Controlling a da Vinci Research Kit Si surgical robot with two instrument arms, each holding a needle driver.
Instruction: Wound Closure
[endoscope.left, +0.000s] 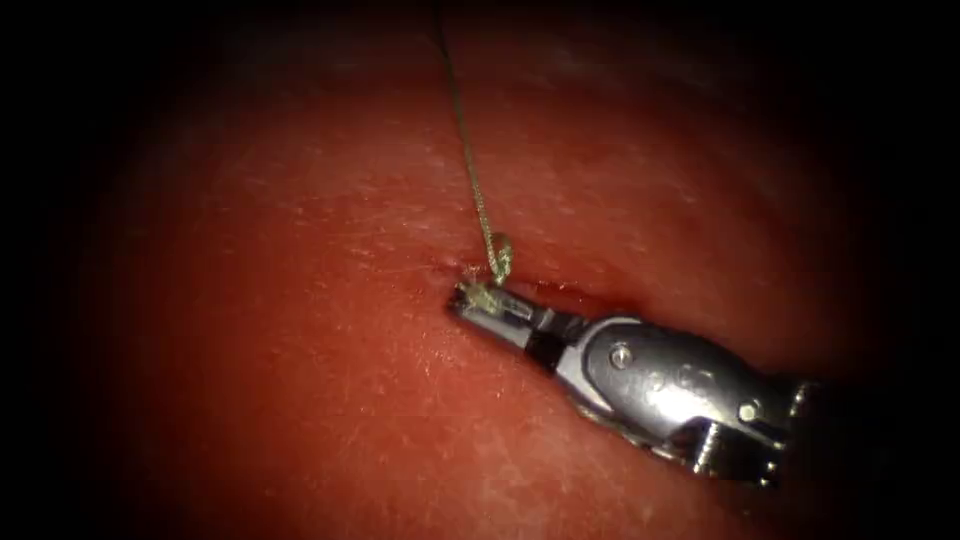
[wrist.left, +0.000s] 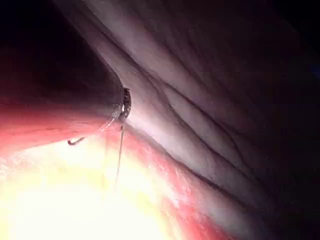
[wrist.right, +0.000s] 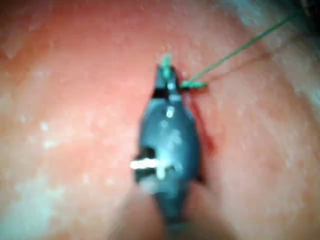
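Your right arm's tool (endoscope.left: 478, 302) comes in from the lower right corner of the endoscope view, and its tip lies on the tissue (endoscope.left: 300, 380) at the left end of the cut (endoscope.left: 590, 292). Its jaws look pressed together, clenched on a short tuft of thread end (endoscope.left: 485, 291) right at the tip. Just beside the tip sits a small loop or knot (endoscope.left: 500, 258) in the thread (endoscope.left: 468, 150), and from it a single strand rises taut toward the upper edge of the tissue and out of sight. The right wrist view shows the same: the tool (wrist.right: 166, 70) with its tip on the tissue, and the green thread (wrist.right: 235, 50) leaving from a small bunch (wrist.right: 194, 85) just beside the jaws.

In the left wrist view a thin strand (wrist.left: 119, 160) hangs over the brightly lit tissue (wrist.left: 75, 200), and a small dark curved piece (wrist.left: 76, 142) lies near it; whether that is the needle you cannot tell from here. I cannot tell the state of your left arm's jaws.

Judging by the loop drawn close to the surface, at least one stitch seems placed at this end and the tying looks well under way. The cut to the right of the tip shows as a dark red line with no stitches to be seen along it, so most of the closing appears to be left
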